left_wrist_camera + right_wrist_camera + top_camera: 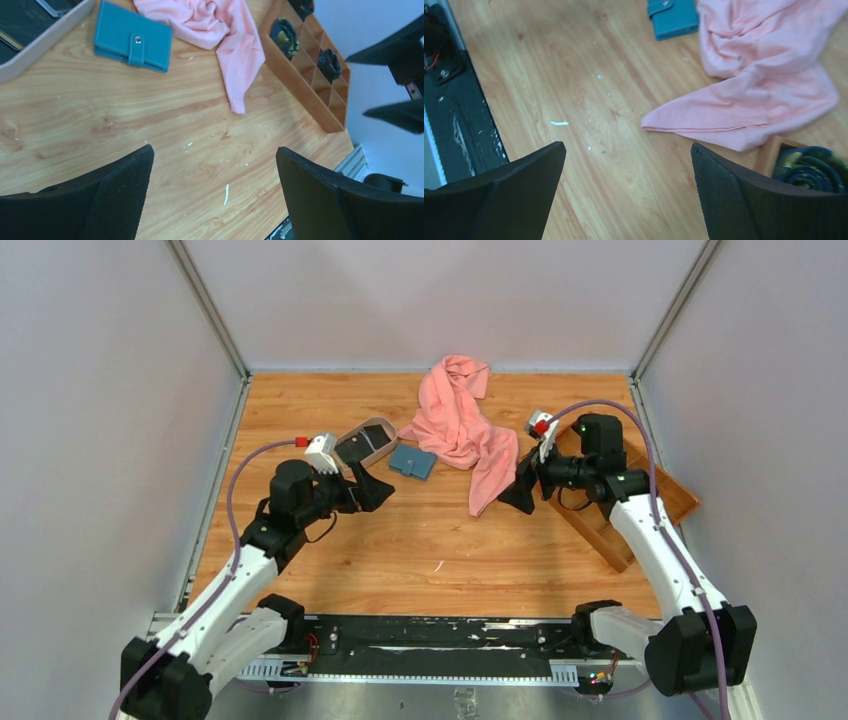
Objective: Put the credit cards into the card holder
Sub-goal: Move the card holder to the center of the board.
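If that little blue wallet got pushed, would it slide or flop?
Probably slides flat: the wallet lies closed on a smooth table. Likely light, fairly stiff: it looks thin. Its snapped tab should stop it flopping open.

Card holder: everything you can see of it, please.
The small teal-blue bifold card holder lies flat and closed on the wooden table, a tab strap with a round snap over one edge, stitching along its border, leather-like. It sits between the oval beige tray and the crumpled pink cloth, close to both; contact with the cloth is unclear. Nothing grips it.
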